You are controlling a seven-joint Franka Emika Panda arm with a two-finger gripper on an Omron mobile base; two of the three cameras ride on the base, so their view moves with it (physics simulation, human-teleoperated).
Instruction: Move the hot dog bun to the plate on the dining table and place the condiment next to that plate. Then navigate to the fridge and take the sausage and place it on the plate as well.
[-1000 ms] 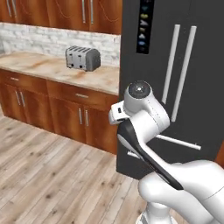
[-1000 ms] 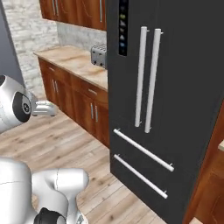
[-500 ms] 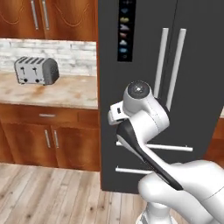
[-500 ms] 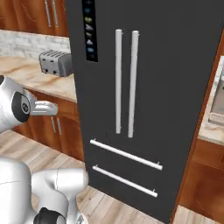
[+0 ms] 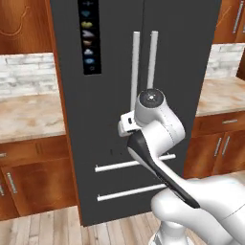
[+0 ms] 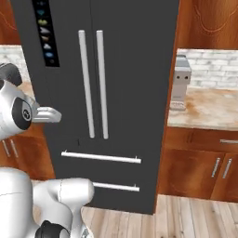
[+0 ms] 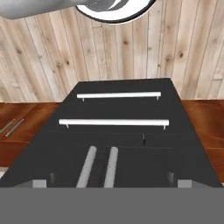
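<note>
So the robot's parked right in front of the fridge (image 5: 115,95), which takes up most of both base views: tall, dark grey-black, doors shut, with two long silver bar handles (image 6: 93,83) standing side by side up the middle and two horizontal drawer bars (image 6: 101,157) lower down. There's a strip of little lit icons (image 5: 89,36) at about 11 o'clock on the door in the left base view. The arm is folded up close to the front of the fridge, not touching it as far as I can tell. In the hand view the gripper (image 7: 111,183) points at the fridge face, fingertips sitting way apart at the bottom edge with nothing between them, so jaws wide and empty. A coffee machine sits on the marble-look counter (image 6: 209,109) at 3 o'clock of the fridge in the right base view. Wooden cabinets (image 5: 28,177) either side, plank floor (image 6: 195,218) below.
</note>
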